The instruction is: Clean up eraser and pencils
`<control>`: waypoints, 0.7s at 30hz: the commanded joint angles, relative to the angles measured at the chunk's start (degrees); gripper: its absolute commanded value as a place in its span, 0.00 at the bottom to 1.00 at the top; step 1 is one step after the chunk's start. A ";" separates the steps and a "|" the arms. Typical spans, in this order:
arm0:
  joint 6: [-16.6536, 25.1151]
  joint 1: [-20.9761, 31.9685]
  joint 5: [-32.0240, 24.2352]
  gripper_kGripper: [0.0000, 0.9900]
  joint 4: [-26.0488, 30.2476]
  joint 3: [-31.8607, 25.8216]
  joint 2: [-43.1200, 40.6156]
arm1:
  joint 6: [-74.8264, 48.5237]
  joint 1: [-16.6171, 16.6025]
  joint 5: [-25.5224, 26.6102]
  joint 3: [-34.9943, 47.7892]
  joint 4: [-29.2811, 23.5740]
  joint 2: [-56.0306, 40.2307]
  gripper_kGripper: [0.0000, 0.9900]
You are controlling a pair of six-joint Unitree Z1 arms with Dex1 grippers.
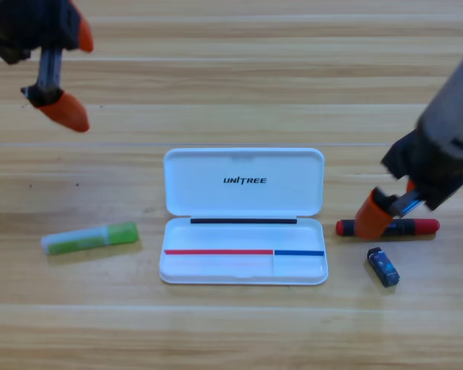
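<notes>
Reaching down just right of the open white case (243, 220), the right pincer (380, 218) is above the red pencil (387, 227); its jaws are open. The eraser (383, 267) lies right of the case, the green pencil (91, 238) left of it. Up left of the case, the left pincer (69, 77) moves with its jaws spread.

We see a wooden table (239, 85) beneath the case, pencils, eraser and both grippers, its pale planks running left to right. We note darker seams between planks and soft, even light across the grain.
</notes>
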 commanded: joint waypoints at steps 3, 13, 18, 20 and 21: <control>0.74 4.93 1.76 0.98 0.28 4.61 7.85 | 2.20 -2.17 -0.98 -0.20 0.71 9.28 0.89; -7.43 4.75 -0.35 0.96 -2.62 8.47 13.39 | 2.72 -2.26 -0.10 0.06 0.80 12.97 0.82; -8.31 4.93 -1.94 0.96 -7.63 14.89 15.06 | 2.81 -2.26 0.25 -0.03 1.07 15.26 0.82; -8.31 5.02 -2.46 0.96 -9.65 17.35 15.41 | 2.72 -2.26 0.96 -0.20 1.42 16.05 0.75; -8.22 5.02 -2.55 0.96 -10.27 18.14 15.58 | 2.72 -2.26 1.22 -0.29 1.59 16.40 0.75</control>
